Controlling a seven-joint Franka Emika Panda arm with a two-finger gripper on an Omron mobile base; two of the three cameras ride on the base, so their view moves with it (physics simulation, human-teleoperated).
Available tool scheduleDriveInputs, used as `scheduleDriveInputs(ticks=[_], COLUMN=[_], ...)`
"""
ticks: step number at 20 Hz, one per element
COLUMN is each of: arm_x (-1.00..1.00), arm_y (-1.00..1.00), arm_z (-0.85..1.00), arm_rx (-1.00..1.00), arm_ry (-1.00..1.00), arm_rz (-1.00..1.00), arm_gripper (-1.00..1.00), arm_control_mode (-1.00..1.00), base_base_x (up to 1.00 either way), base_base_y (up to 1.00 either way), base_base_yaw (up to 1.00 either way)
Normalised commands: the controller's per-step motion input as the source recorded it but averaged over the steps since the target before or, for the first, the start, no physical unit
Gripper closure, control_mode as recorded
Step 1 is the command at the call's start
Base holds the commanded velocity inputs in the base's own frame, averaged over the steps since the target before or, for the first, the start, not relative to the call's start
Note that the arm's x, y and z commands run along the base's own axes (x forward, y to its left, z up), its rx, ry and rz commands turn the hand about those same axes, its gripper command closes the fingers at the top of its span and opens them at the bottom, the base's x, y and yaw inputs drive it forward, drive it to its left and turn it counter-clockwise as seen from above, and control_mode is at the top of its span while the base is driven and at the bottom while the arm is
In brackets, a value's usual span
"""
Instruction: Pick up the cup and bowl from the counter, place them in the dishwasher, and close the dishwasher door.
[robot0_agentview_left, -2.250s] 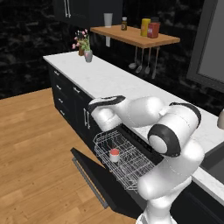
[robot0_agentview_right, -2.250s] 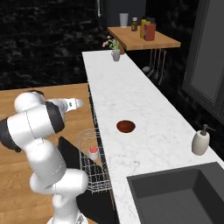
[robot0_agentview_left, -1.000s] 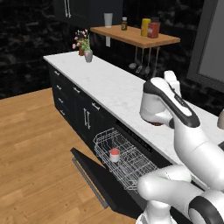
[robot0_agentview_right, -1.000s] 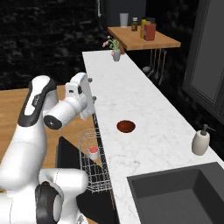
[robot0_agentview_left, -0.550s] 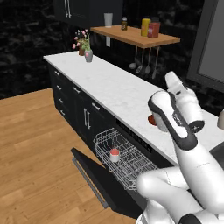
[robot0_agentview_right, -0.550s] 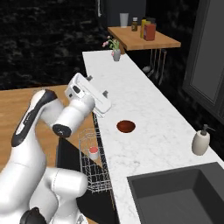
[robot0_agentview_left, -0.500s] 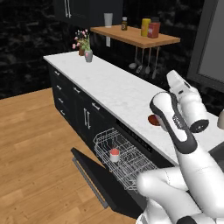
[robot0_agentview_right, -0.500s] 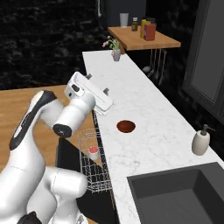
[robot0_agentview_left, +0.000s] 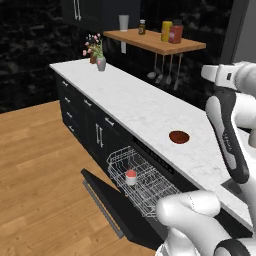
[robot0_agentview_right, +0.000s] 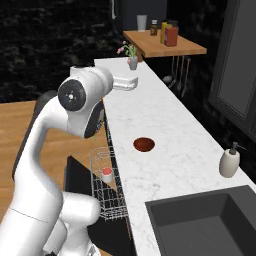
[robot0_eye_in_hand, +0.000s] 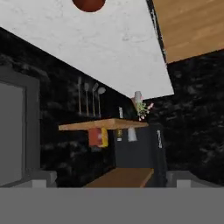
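The cup (robot0_agentview_left: 130, 176) (robot0_agentview_right: 106, 175), grey-white with a red inside, stands upright in the white wire rack (robot0_agentview_left: 150, 186) (robot0_agentview_right: 102, 202) of the dishwasher. Its black door (robot0_agentview_left: 107, 206) (robot0_agentview_right: 75, 186) hangs dropped open. The reddish-brown bowl (robot0_agentview_left: 179, 136) (robot0_agentview_right: 144, 144) (robot0_eye_in_hand: 89, 4) rests on the white marble counter (robot0_agentview_left: 135, 100) (robot0_agentview_right: 170, 125). My arm is raised high over the counter, and the hand (robot0_agentview_left: 220, 73) (robot0_agentview_right: 125, 82) is well above the bowl. In the hand view, rolled upside down, my gripper (robot0_eye_in_hand: 111, 179) is open, its fingertips (robot0_eye_in_hand: 41, 178) far apart and holding nothing.
A flower vase (robot0_agentview_left: 101, 62) (robot0_agentview_right: 132, 62) stands at the counter's far end. The wooden shelf (robot0_agentview_left: 155, 42) (robot0_agentview_right: 165, 44) carries bottles, with utensils (robot0_agentview_left: 162, 75) hanging beneath. A soap dispenser (robot0_agentview_right: 230, 162) stands beside the dark sink (robot0_agentview_right: 200, 220). Wooden floor (robot0_agentview_left: 40, 175) lies in front of the cabinets.
My arm has risen from the dishwasher rack, swung across over the counter and climbed high. The cup stays in the rack; the bowl has not moved.
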Motion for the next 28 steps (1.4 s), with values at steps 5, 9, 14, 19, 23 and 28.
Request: scheduleDriveInputs(ticks=[5, 9, 14, 19, 23, 28], arm_x=[0.54, 0.55, 0.33, 0.29, 0.28, 0.27], arm_y=[0.08, 0.25, 0.01, 0.02, 0.28, 0.03], arm_z=[-0.88, -1.00, -1.00, -1.00, -0.91, -0.73], arm_rx=[-0.35, -0.37, -0.13, 0.01, -0.01, -0.07], arm_ry=[0.72, 0.43, 0.58, 0.40, 0.17, 0.01], arm_rz=[0.24, 0.13, 0.04, 0.02, 0.00, 0.00], arm_gripper=[-1.00, -1.00, -1.00, -1.00, -1.00, -1.00], arm_control_mode=[-1.00, -1.00, -1.00, -1.00, -1.00, -1.00], base_base_x=[0.00, 0.00, 0.00, 0.00, 0.00, 0.00], base_base_y=[0.00, 0.00, 0.00, 0.00, 0.00, 0.00], base_base_yaw=[0.00, 0.00, 0.00, 0.00, 0.00, 0.00])
